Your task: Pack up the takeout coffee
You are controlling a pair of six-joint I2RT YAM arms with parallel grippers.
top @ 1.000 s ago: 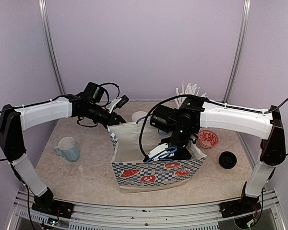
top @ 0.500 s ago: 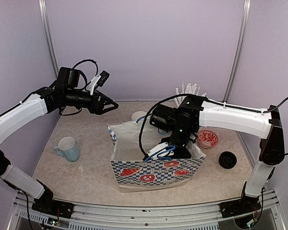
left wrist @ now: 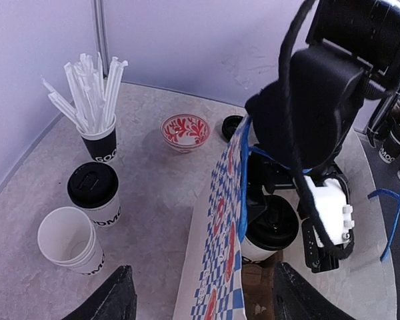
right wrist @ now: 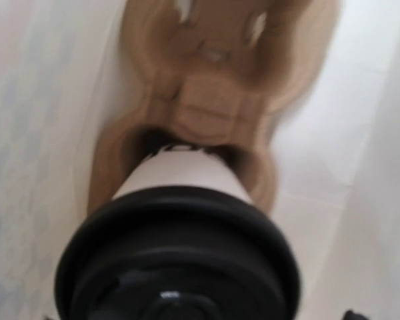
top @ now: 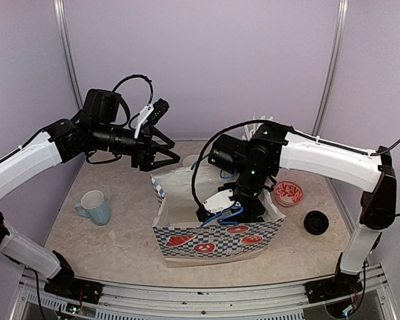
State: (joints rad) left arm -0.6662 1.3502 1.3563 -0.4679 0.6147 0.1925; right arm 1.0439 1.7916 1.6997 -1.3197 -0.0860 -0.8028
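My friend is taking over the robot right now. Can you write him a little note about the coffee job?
Left gripper: fingers open, empty, above the rim of the bag.
Right gripper: down in the bag, fingers around a lidded cup; gripping or released, I cannot tell.
Done: that cup is in the bag.
To do: a second lidded cup and nested open cups wait outside it.

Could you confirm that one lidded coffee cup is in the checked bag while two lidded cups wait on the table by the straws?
Not quite: by the straws wait one lidded cup and nested open cups with no lid, as the left wrist view shows. The packed cup, lidded, does stand in the checked bag.
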